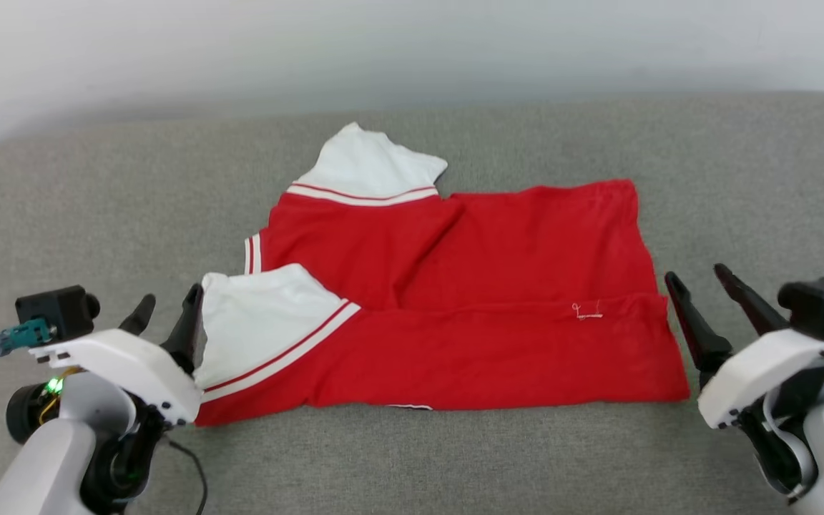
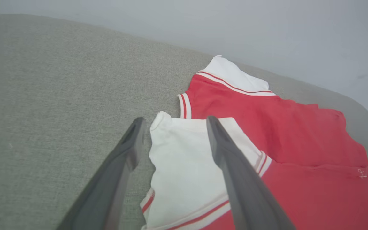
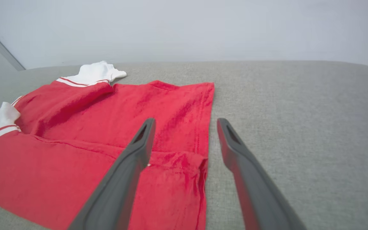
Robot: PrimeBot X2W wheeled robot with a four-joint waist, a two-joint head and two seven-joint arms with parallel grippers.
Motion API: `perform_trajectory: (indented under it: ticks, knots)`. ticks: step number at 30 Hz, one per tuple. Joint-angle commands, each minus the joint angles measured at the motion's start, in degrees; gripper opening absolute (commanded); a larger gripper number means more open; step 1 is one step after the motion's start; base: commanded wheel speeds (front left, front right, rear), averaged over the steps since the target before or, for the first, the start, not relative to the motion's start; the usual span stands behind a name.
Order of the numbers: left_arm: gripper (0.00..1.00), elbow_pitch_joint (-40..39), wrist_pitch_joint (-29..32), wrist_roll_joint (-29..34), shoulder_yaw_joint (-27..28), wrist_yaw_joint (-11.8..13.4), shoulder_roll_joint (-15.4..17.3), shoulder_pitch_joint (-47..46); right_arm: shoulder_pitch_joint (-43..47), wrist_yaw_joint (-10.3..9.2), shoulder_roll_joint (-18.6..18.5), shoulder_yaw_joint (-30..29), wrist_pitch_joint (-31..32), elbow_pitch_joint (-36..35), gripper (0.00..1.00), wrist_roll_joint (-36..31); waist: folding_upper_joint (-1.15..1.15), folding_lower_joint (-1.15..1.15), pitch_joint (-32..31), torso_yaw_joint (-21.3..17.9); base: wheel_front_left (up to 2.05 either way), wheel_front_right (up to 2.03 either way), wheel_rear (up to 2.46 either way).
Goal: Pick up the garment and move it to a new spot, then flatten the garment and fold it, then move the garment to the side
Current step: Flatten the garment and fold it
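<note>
Garment [image 1: 469, 307] lies between left hand [image 1: 171, 297] and right hand [image 1: 694, 273].

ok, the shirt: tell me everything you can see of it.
The shirt is red, knit-looking cloth with two white short sleeves trimmed in red-white stripes. It lies flat on the grey cushion, sleeves toward the robot's left, its near strip folded over the rest; no print faces up. The left gripper and right gripper stand open at its two ends, neither holding it.
</note>
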Motion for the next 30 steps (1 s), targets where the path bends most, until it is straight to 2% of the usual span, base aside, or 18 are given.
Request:
perform_trajectory:
  ticks: [1,7,14,18,22,27,28,29,30]
  knots:
    - [1.0,-1.2,1.3,0.0,0.0,0.4,1.2,1.6,2.0,-0.09,0.0,-1.2,-1.2,-1.7,1.0,-0.8,0.0,0.0,-2.7,-0.2,0.0,0.0,0.0]
    - [1.0,-5.5,11.0,-1.3,-1.3,0.0,7.8,4.0,8.9,-0.09,1.5,-5.9,-0.9,-10.1,1.0,-5.1,0.0,0.0,-5.0,-1.3,0.0,0.0,0.0]
    - [1.0,-4.6,24.8,-5.6,-3.6,-0.5,12.4,4.6,14.3,-0.08,5.5,-8.8,2.4,-19.9,1.0,-8.4,0.0,0.0,-3.7,-4.2,0.0,0.0,0.0]
    - [1.0,-2.1,29.7,-8.1,-4.0,-0.2,13.2,4.3,15.4,-0.08,7.4,-8.8,3.9,-22.2,1.0,-9.0,0.0,0.0,-2.0,-6.2,0.0,0.0,0.0]
    - [1.0,1.1,32.8,-10.2,-4.6,-0.6,12.3,3.9,15.3,-0.08,8.5,-8.8,4.7,-22.4,1.0,-9.1,0.0,0.0,-0.3,-7.9,0.0,0.0,0.0]
    - [1.0,5.1,35.2,-11.6,-6.5,-1.1,9.6,3.4,14.6,-0.08,8.8,-9.6,4.9,-21.9,1.0,-8.4,0.0,0.0,1.1,-8.7,0.0,0.0,0.0]
    - [0.62,6.0,35.6,-11.8,-6.9,-1.4,8.9,3.5,14.5,-0.07,8.7,-9.8,5.1,-21.8,1.0,-8.1,0.0,0.0,1.3,-8.8,0.0,0.0,0.0]
    - [0.38,6.8,36.0,-12.3,-7.4,-1.7,8.3,3.5,14.3,-0.08,8.4,-10.0,5.3,-21.9,1.0,-7.8,0.0,0.0,1.4,-8.9,0.0,0.0,0.0]
    - [0.0,7.4,36.2,-12.3,-7.8,-2.1,7.6,3.7,14.3,-0.08,8.1,-10.4,5.9,-21.8,1.0,-7.3,0.0,0.0,1.4,-8.9,0.0,0.0,0.0]
